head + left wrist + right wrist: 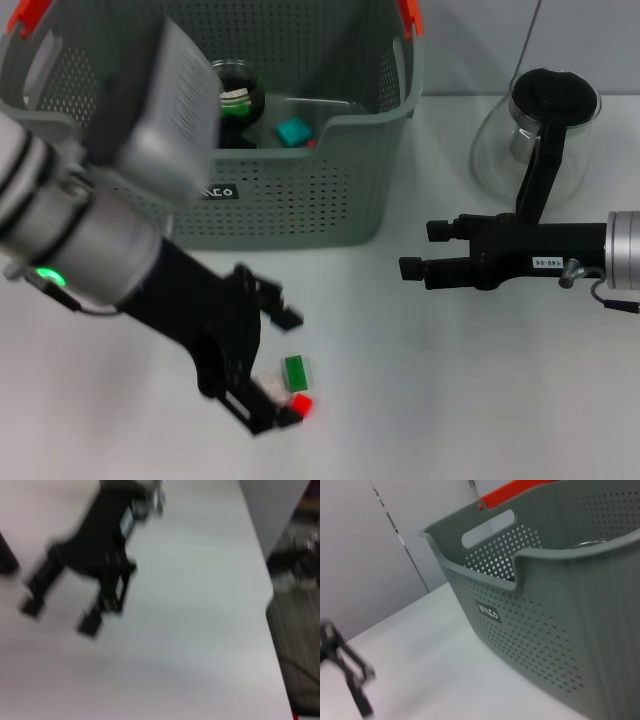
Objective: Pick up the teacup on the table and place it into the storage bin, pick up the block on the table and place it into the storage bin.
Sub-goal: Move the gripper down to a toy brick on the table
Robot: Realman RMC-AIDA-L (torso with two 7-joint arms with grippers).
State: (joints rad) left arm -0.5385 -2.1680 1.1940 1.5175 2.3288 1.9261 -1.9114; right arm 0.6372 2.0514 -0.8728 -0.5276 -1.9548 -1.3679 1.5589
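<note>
Here, head view: left gripper [283, 368] hovers high above the bench [450, 380] in front of the storage bin [300, 205], jaws apart above the green, white and red blocks [296, 373]; right gripper [425, 250] hovers beside the bin, jaws apart, empty; glass carafe [535, 130] behind it.
Left wrist view: the right gripper [57, 615] over bare bench.
Right wrist view: bin wall with label [489, 613].
</note>
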